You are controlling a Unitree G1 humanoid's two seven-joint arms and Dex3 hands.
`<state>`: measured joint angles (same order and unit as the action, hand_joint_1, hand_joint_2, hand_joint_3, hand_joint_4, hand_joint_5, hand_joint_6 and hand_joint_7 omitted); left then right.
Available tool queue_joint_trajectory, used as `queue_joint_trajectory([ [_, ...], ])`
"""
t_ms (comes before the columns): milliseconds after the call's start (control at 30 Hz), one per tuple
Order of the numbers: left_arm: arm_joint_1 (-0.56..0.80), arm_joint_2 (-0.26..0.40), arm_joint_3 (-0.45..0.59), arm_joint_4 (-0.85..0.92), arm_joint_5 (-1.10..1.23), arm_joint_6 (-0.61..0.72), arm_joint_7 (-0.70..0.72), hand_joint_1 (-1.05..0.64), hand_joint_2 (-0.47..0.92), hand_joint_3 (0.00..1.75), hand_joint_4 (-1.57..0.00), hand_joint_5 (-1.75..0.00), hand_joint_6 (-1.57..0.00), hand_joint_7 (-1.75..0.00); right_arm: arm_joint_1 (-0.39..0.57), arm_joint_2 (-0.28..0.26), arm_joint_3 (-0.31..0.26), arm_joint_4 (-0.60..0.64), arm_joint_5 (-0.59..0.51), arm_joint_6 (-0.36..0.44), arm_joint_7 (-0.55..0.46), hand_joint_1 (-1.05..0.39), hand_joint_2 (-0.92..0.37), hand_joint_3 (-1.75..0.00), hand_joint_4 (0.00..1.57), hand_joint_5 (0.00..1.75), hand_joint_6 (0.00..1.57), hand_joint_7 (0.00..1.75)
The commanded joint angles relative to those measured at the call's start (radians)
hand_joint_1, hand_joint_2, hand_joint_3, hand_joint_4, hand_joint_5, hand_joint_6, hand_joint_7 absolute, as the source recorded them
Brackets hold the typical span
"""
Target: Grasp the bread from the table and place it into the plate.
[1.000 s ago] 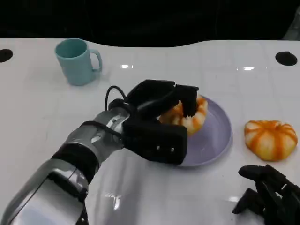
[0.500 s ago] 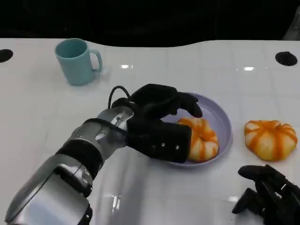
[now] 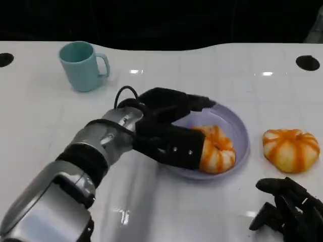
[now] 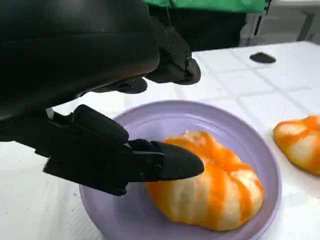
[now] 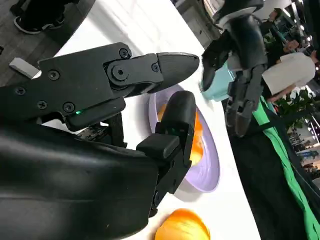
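Change: a second ago we held the bread (image 3: 216, 149) lifted over the plate (image 3: 237, 132) in our left hand (image 3: 169, 132); half a second ago it already lay in the plate with our fingers spread above it; since then it has barely shifted and our hand has moved slightly at the plate's near-left rim.
Bread: it rests inside the plate, toward the plate's near side, fully within the rim in the left wrist view (image 4: 210, 185).
Left hand: fingers apart and holding nothing; one finger (image 4: 170, 162) lies against or just above the bread's crust, we cannot tell which.
Right hand: our right hand (image 3: 287, 209) rests near the table's near right corner, fingers loosely curled with nothing in them.
Second bread: a second bread (image 3: 291, 149) lies on the table (image 3: 40, 121) just right of the plate, apart from it.
Cup: a teal cup (image 3: 82, 65) stands toward the table's far left.
Step in hand: we judge it to be the release and retreat.
How to do it well: we lift the fingers straight up before drawing back, so no fingertip drags the bread or tips the plate's rim.
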<state>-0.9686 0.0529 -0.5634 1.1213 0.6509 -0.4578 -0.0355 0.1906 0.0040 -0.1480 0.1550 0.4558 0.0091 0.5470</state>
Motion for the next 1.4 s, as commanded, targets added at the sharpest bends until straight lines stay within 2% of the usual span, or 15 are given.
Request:
queue_joint_trajectory([
  [33,0.029,0.036,0.067,-0.054,-0.089,-0.031,-0.07,-0.77,0.92,0.51,-0.22,-0.07,-0.26,-0.02,0.003,-0.012,-0.013,-0.004,0.008,-0.006,-0.001,-0.62,-0.92,-0.2,0.67,1.47,0.75,0.89],
  [167,0.175,0.023,0.283,-0.143,-0.431,-0.092,-0.283,-0.66,0.92,0.4,-0.33,-0.13,-0.36,-0.05,0.004,-0.013,-0.013,-0.011,0.012,0.004,-0.003,-0.62,-0.92,-0.21,0.68,1.46,0.76,0.87],
  [433,0.393,-0.032,0.454,-0.373,-0.751,-0.043,-0.447,-0.65,0.92,0.42,-0.51,-0.25,-0.46,-0.08,0.006,-0.013,-0.011,-0.01,0.008,-0.006,0.0,-0.61,-0.92,-0.2,0.68,1.46,0.76,0.88],
  [500,0.47,-0.059,0.5,-0.483,-0.859,0.047,-0.469,-0.63,0.92,0.41,-0.52,-0.67,-0.6,-0.12,0.007,-0.014,-0.01,-0.013,0.006,-0.007,-0.001,-0.62,-0.92,-0.2,0.67,1.46,0.76,0.88],
  [567,0.539,-0.067,0.525,-0.581,-0.929,0.115,-0.488,-0.59,0.92,0.44,-0.48,-0.95,-0.66,-0.14,0.01,-0.012,-0.009,-0.019,0.003,-0.004,-0.009,-0.62,-0.92,-0.2,0.67,1.46,0.76,0.88],
  [767,0.688,-0.069,0.569,-0.798,-1.055,0.29,-0.495,-0.56,0.92,0.42,-0.53,-1.32,-0.79,-0.3,0.004,-0.013,-0.015,-0.002,0.015,-0.002,0.005,-0.61,-0.92,-0.2,0.67,1.44,0.75,0.87],
  [833,0.726,-0.064,0.577,-0.863,-1.075,0.343,-0.487,-0.56,0.92,0.42,-0.53,-1.35,-0.8,-0.34,0.006,-0.012,-0.014,-0.008,0.015,0.001,0.001,-0.61,-0.92,-0.2,0.67,1.44,0.75,0.87],
  [867,0.759,-0.057,0.585,-0.916,-1.093,0.396,-0.47,-0.55,0.92,0.44,-0.53,-1.43,-0.75,-0.51,0.006,-0.011,-0.015,-0.009,0.019,0.002,0.004,-0.61,-0.92,-0.2,0.67,1.44,0.75,0.87],
  [900,0.784,-0.053,0.591,-0.958,-1.107,0.439,-0.456,-0.56,0.92,0.42,-0.54,-1.53,-0.68,-0.81,0.006,-0.01,-0.016,-0.009,0.022,0.003,0.005,-0.6,-0.92,-0.2,0.67,1.44,0.75,0.87],
  [967,0.808,-0.05,0.598,-1.008,-1.119,0.494,-0.439,-0.57,0.92,0.41,-0.55,-1.59,-0.63,-0.99,0.005,-0.01,-0.016,-0.009,0.025,0.003,0.007,-0.59,-0.92,-0.2,0.67,1.44,0.74,0.87],
  [1033,0.86,-0.051,0.611,-1.061,-1.128,0.521,-0.427,-0.57,0.92,0.41,-0.55,-1.6,-0.62,-1.03,0.008,-0.014,-0.014,-0.018,0.021,0.009,0.002,-0.59,-0.92,-0.2,0.67,1.44,0.74,0.87],
  [1067,0.906,-0.054,0.621,-1.093,-1.134,0.526,-0.421,-0.56,0.92,0.43,-0.58,-1.69,-0.57,-1.23,0.011,-0.017,-0.012,-0.026,0.019,0.013,-0.002,-0.6,-0.92,-0.21,0.67,1.44,0.74,0.87],
  [1100,0.938,-0.056,0.627,-1.117,-1.139,0.53,-0.416,-0.57,0.92,0.44,-0.6,-1.72,-0.55,-1.3,0.013,-0.018,-0.011,-0.031,0.017,0.017,-0.005,-0.6,-0.92,-0.21,0.67,1.44,0.74,0.87],
  [1300,1.091,-0.077,0.643,-1.208,-1.184,0.592,-0.388,-0.55,0.92,0.46,-0.67,-1.75,-0.49,-1.56,0.016,-0.013,-0.01,-0.033,0.023,0.017,-0.001,-0.59,-0.92,-0.21,0.66,1.46,0.72,0.9],
  [1400,1.128,-0.081,0.64,-1.236,-1.192,0.615,-0.374,-0.55,0.92,0.45,-0.67,-1.75,-0.46,-1.62,0.019,-0.014,-0.008,-0.039,0.023,0.02,-0.001,-0.6,-0.92,-0.21,0.66,1.46,0.72,0.91],
])
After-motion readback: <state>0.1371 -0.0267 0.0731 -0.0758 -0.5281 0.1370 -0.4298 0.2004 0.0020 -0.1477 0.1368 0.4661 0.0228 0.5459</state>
